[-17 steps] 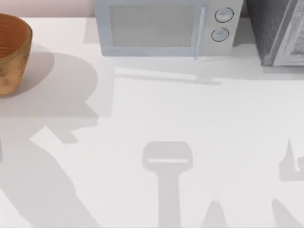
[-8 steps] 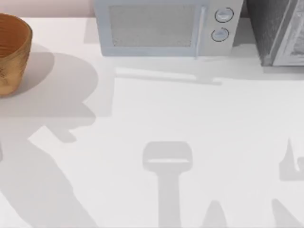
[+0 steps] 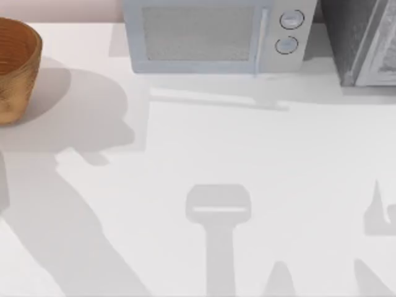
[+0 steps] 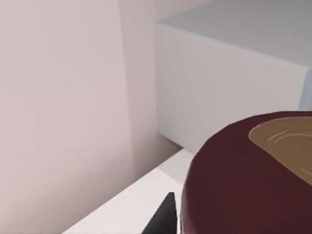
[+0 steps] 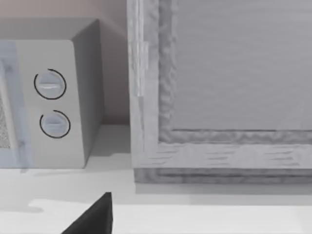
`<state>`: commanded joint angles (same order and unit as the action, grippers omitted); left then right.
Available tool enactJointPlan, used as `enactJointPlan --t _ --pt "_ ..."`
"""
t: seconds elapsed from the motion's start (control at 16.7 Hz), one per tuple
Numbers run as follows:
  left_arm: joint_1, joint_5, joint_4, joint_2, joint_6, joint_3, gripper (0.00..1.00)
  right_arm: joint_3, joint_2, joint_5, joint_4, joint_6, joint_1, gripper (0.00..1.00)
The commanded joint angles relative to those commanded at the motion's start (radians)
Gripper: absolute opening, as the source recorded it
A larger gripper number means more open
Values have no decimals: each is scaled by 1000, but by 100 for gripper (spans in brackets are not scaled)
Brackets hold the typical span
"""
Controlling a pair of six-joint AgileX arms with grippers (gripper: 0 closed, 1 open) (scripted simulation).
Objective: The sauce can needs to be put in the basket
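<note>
Sauce can: the sauce can (image 4: pixel 253 180) looms close before the left wrist camera, dark red with a tan patch on its label, just beside a dark fingertip (image 4: pixel 163 219) of the left pincer.
Left pincer: whether it pinches the can or stands spread, I cannot tell.
Basket: the basket (image 3: pixel 15 68) stands on the white desk (image 3: pixel 247 154) at the far left edge of the top view, golden-brown, ribbed.
Right pincer: one dark fingertip (image 5: pixel 95 219) shows over the desk in the right wrist view; its state I cannot tell.
Writing: none can be read on the can's label.
Background: a microwave (image 3: pixel 213 37) with two round knobs (image 3: pixel 291 20) at the back; a grey cabinet (image 3: pixel 362 40) to its right.
</note>
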<state>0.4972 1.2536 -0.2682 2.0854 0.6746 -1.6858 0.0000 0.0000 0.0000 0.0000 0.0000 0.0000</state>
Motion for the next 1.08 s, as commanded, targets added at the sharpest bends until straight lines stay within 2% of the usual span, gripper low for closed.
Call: enactJointPlan --t 0.18,0.42,1.08 --pt "-24 -17 61 4 -52 29 0 0 0 0 0 0 0 100" --pt "-24 -18 62 4 -53 30 0 0 0 0 0 0 0 100" --pt "-24 -18 62 4 -53 30 83 0 0 0 0 0 0 100"
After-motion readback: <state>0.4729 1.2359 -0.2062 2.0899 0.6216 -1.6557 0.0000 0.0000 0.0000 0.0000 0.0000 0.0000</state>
